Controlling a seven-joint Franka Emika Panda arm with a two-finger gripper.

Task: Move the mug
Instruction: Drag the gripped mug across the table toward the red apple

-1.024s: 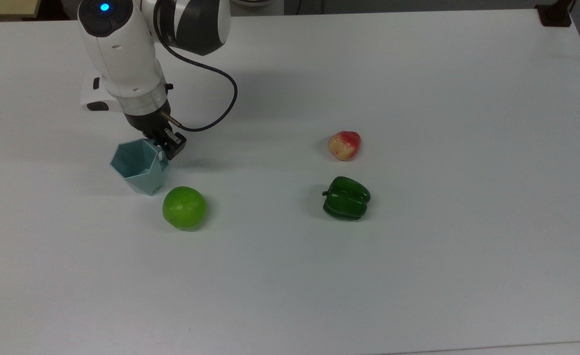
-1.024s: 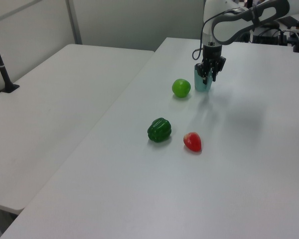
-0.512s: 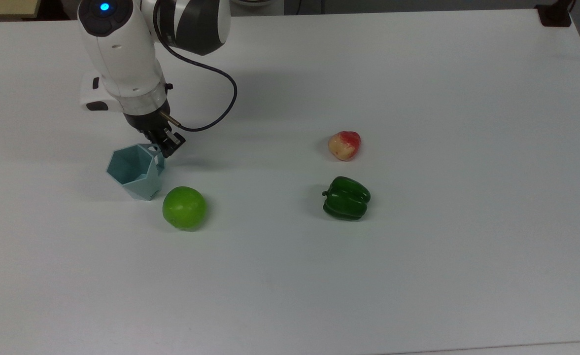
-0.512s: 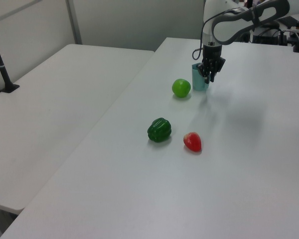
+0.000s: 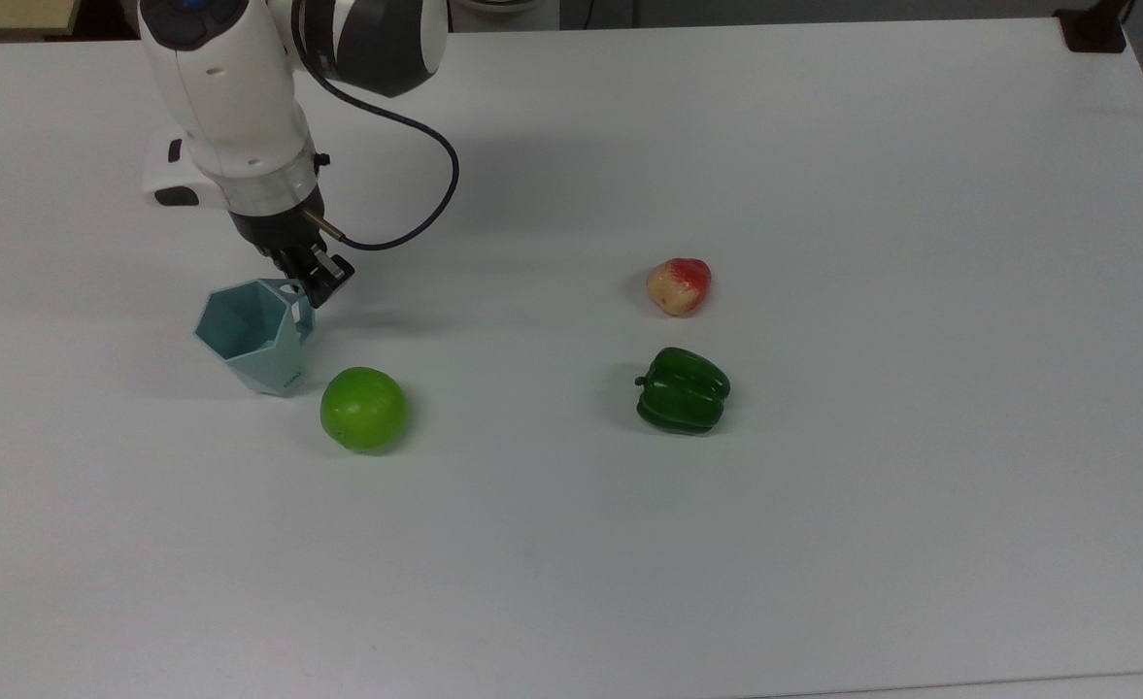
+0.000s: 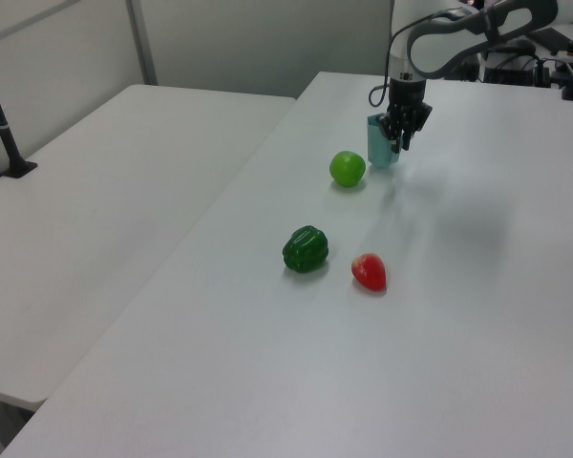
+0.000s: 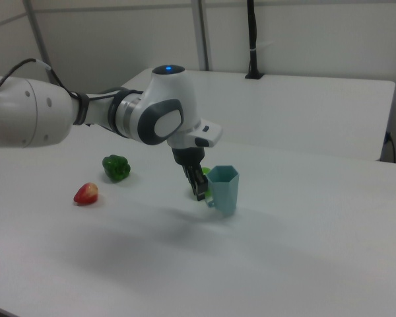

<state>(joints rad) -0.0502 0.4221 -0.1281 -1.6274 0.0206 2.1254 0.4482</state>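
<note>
Pinching the flat handle of the mug, the end effector keeps it upright for carrying, near the bench edge by the arm, just beside a green apple

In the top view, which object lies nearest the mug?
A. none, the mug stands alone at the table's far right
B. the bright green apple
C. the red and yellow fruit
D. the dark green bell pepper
B: the green apple sits just off the base of the mug, toward the top view's lower right, while the bell pepper and the red and yellow fruit lie far off toward the top view's right.
</note>
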